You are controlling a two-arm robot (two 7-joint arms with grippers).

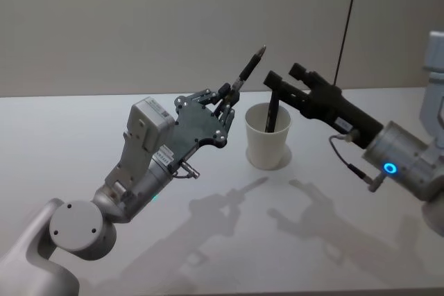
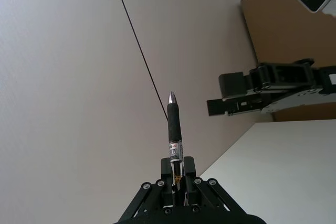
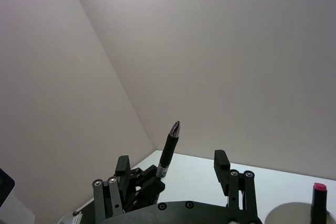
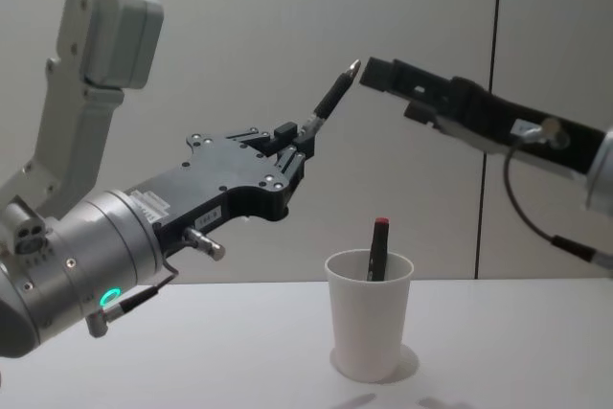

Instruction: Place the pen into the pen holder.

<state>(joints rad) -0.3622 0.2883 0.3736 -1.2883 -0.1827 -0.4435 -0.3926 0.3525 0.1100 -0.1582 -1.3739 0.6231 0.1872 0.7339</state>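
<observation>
L gripper [image 4: 295,147] jaws clamped on pen [image 4: 330,101], tip up, above desk [image 1: 83,136]. R gripper [image 3: 170,174] jaws wide, near tip. Cup [image 4: 370,314] w/ 2nd pen [image 4: 376,248].

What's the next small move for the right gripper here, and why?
Probably ease the right gripper forward, open, until its fingers straddle the pen tip. The left gripper holds that pen shut, tip angled up toward the right one, well above the pen holder, which already has another pen in it. It looks like a handover about to happen.
</observation>
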